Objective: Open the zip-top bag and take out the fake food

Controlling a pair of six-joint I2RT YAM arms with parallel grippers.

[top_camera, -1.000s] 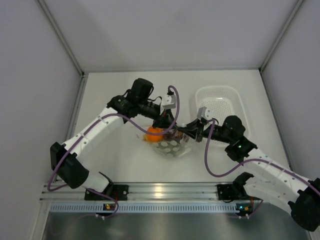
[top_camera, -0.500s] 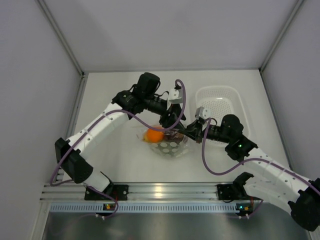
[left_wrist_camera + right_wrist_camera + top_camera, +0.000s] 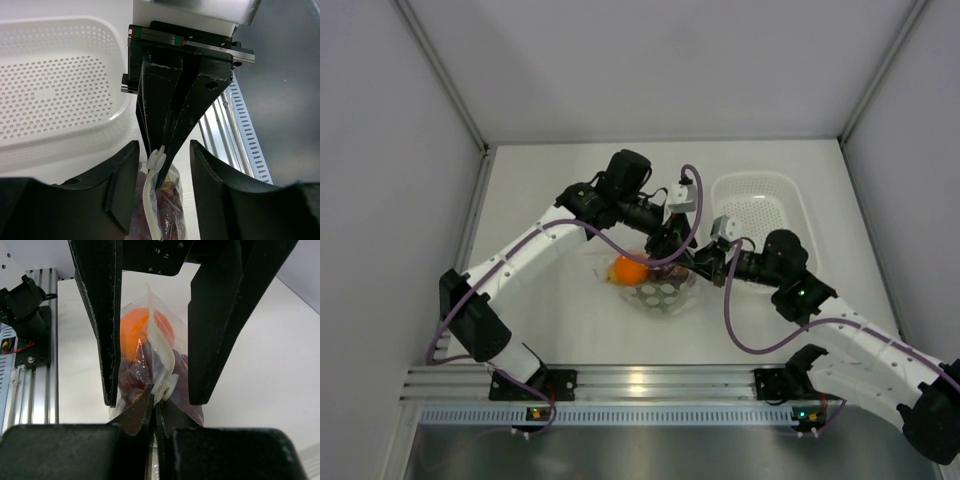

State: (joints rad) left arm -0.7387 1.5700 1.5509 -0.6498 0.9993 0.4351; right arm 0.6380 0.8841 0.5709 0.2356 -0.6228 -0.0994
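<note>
The zip-top bag (image 3: 658,288) lies mid-table, clear with white dots, holding the fake food: an orange (image 3: 628,270) and dark red grapes (image 3: 134,381); the orange also shows in the right wrist view (image 3: 136,335). The grapes show there too. My right gripper (image 3: 153,410) is shut on the bag's zip edge just beside the white slider (image 3: 165,385); it shows from above too (image 3: 696,262). My left gripper (image 3: 164,150) is open, its fingers (image 3: 107,320) on either side of the zip strip and slider (image 3: 157,160), not touching them. It shows from above as well (image 3: 667,246).
A white perforated basket (image 3: 760,205) stands at the back right, just behind my right arm; it also shows in the left wrist view (image 3: 50,90). The aluminium rail (image 3: 640,385) runs along the near edge. Grey walls close in the left and right sides.
My left arm has swung right, bringing its open jaws over the bag's zip end beside the right gripper. The right gripper has kept its hold; the bag shifted slightly.
</note>
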